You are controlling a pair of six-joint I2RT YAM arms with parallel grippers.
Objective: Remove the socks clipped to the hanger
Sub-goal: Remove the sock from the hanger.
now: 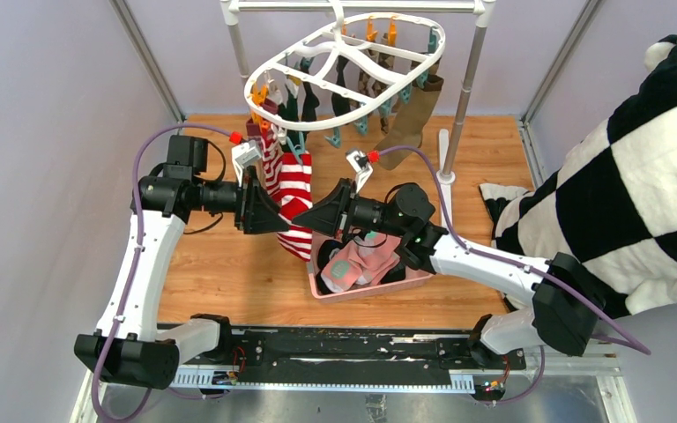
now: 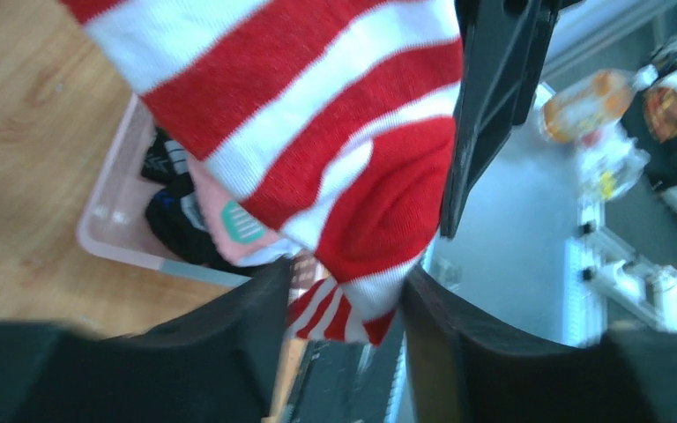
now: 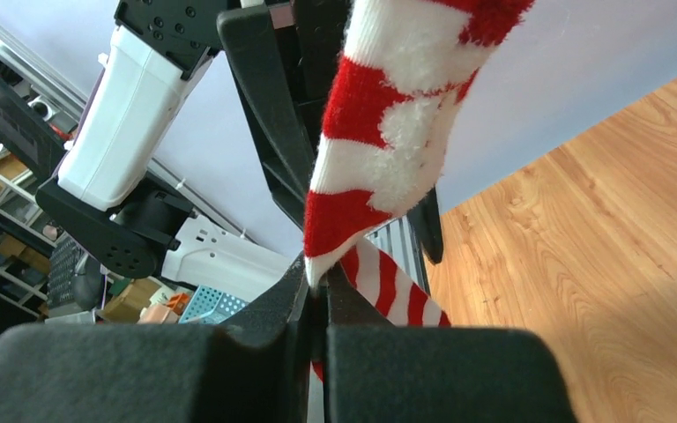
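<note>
The white oval hanger [image 1: 344,62] hangs from the pole rack with several socks clipped under it. Two red-white striped socks [image 1: 291,189] hang from its near left edge. My right gripper [image 1: 319,216] is shut on the lower edge of one striped sock [image 3: 388,132], with the fabric pinched between its pads at the gripper's tip [image 3: 316,284]. My left gripper [image 1: 271,211] is open, and the striped sock's red heel [image 2: 379,211] hangs between its fingers [image 2: 345,275]. An olive-brown sock [image 1: 410,119] and dark socks [image 1: 344,97] remain clipped further back.
A pink slotted basket [image 1: 370,289] below my right gripper holds pink and dark socks; it also shows in the left wrist view [image 2: 110,220]. The grey pole rack [image 1: 469,79] stands behind. A large black-and-white checked plush cloth [image 1: 635,176] fills the right side.
</note>
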